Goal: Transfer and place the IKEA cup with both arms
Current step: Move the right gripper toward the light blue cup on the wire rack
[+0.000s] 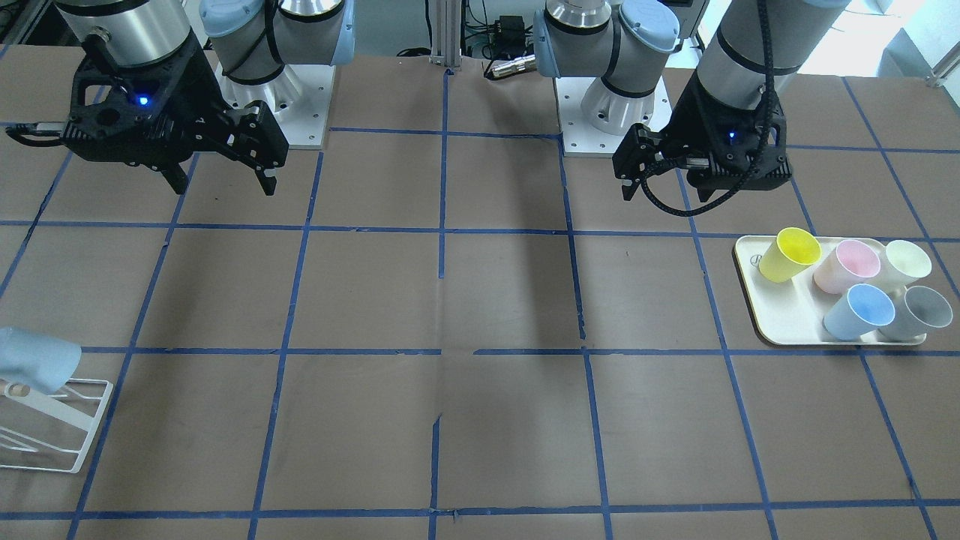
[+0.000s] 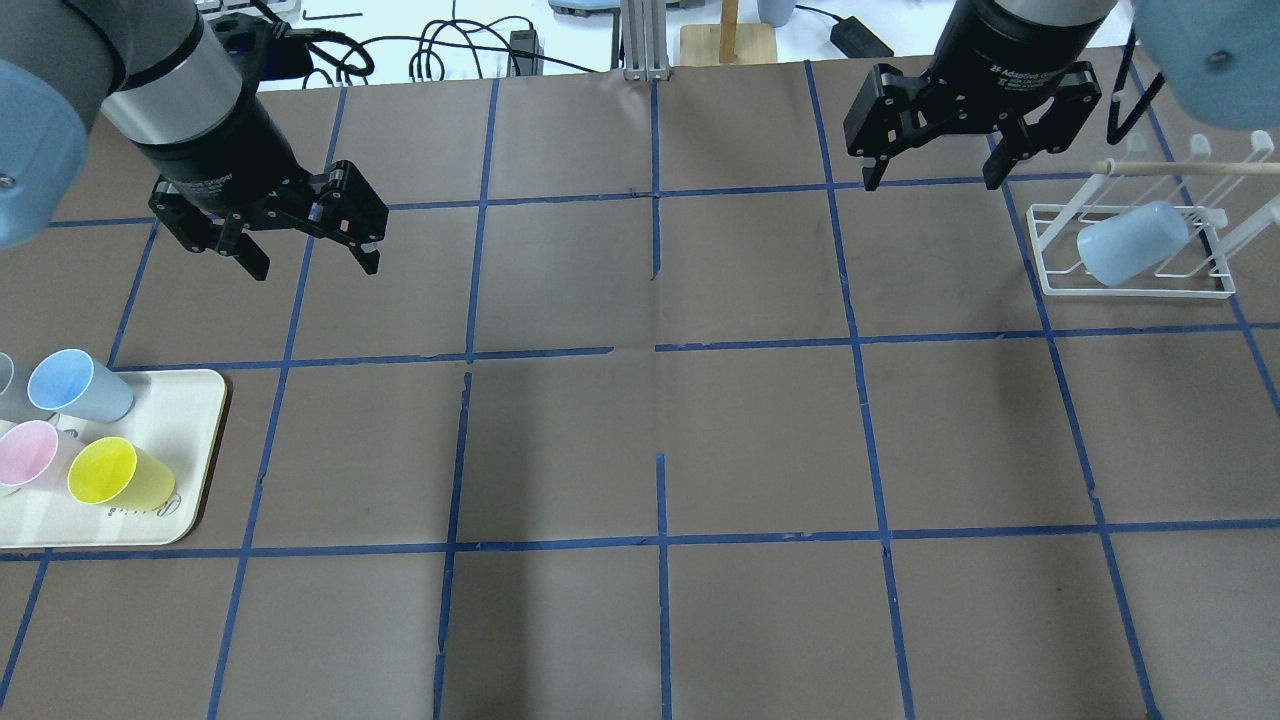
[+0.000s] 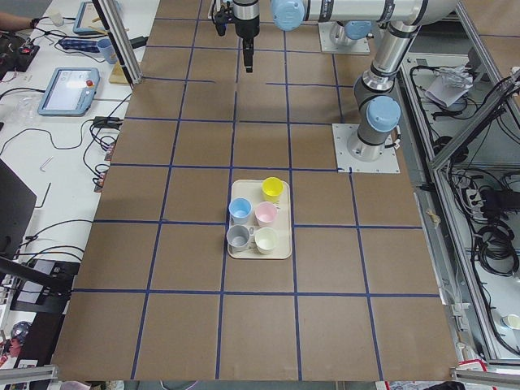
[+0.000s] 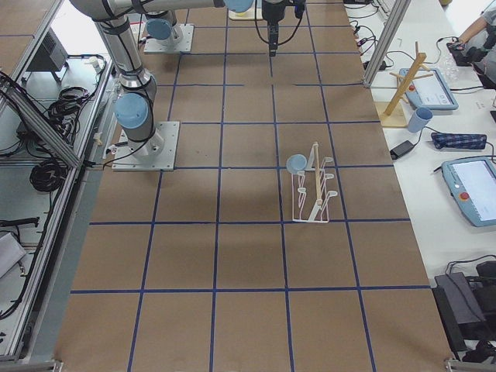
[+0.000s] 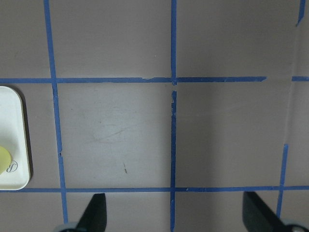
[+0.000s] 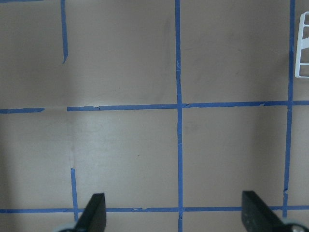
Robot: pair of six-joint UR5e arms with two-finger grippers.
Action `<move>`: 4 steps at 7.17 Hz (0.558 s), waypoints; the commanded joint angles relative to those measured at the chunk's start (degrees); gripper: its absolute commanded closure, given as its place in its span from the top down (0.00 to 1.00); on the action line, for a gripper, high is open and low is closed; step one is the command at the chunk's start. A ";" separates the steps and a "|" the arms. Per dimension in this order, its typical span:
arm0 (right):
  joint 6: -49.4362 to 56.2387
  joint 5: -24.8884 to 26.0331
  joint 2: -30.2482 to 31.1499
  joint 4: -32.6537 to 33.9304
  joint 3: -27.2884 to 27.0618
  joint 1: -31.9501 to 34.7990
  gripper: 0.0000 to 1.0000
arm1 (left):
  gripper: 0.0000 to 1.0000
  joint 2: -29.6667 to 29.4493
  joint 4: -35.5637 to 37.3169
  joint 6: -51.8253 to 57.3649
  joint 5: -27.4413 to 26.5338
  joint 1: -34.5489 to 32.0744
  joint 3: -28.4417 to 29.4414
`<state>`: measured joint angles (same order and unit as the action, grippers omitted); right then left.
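One pale blue cup (image 1: pixel 859 311) stands on the cream tray (image 1: pixel 784 326), seen from overhead (image 2: pixel 78 385) at the table's left edge. A second, alike blue cup (image 2: pixel 1130 243) lies tilted on the white wire rack (image 2: pixel 1130 285) at the right; it also shows in the front view (image 1: pixel 37 360). My left gripper (image 2: pixel 317 265) is open and empty, hovering above the table beyond the tray (image 2: pixel 190 450). My right gripper (image 2: pixel 930 180) is open and empty, to the left of the rack. Both wrist views show only bare table between the fingertips.
The tray also holds a yellow cup (image 1: pixel 789 255), a pink cup (image 1: pixel 847 266), a cream cup (image 1: pixel 906 264) and a grey cup (image 1: pixel 916 313). Blue tape lines grid the brown table. The tray's corner (image 5: pixel 12 140) shows in the left wrist view and the rack's edge (image 6: pixel 303 48) in the right.
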<state>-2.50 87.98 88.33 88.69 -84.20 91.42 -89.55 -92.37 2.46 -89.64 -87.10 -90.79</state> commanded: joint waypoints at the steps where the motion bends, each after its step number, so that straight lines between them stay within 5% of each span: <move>1: -0.05 0.00 0.00 -0.01 0.00 -0.02 1.00 | 1.00 -0.01 0.09 0.09 0.16 0.00 0.00; 4: 2.22 0.00 -0.17 0.33 -0.09 -1.59 1.00 | 1.00 0.25 0.00 0.26 0.25 0.00 -0.09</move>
<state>-1.91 88.02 88.26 88.69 -84.21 90.94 -89.38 -92.34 2.64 -89.40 -87.10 -90.82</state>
